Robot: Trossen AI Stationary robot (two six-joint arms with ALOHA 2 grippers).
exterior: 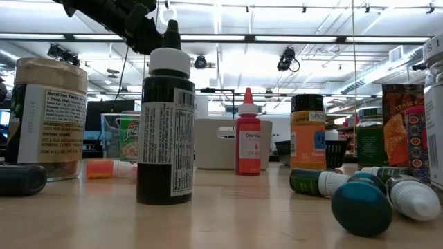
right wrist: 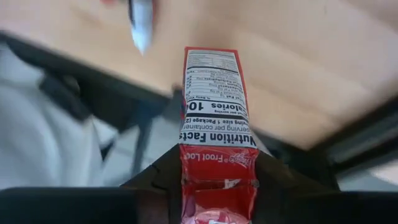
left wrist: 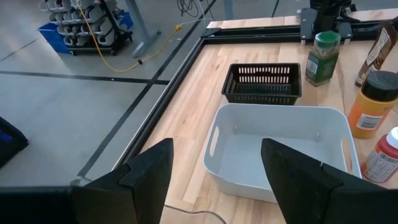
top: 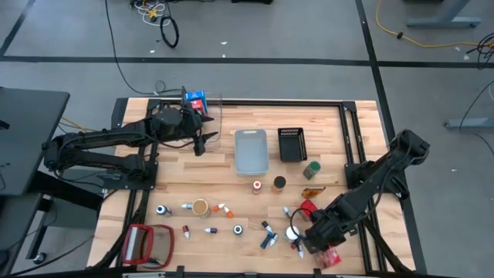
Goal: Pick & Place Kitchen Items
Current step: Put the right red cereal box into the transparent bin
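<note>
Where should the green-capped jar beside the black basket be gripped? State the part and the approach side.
Probably the round body just under the cap, coming straight down from above. The green-capped jar stands upright, with the black basket close beside it, so a side approach looks cramped.

We see a grey floor (top: pixel 270 42) with dark tape lines and cables at upper frame, a black desk (top: pixel 23 131) at left, bright ceiling lights (exterior: pixel 228 48)

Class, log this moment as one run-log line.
right pincer: closed on red carton, near table edge | left pincer: open, empty, left of grey bin
</note>
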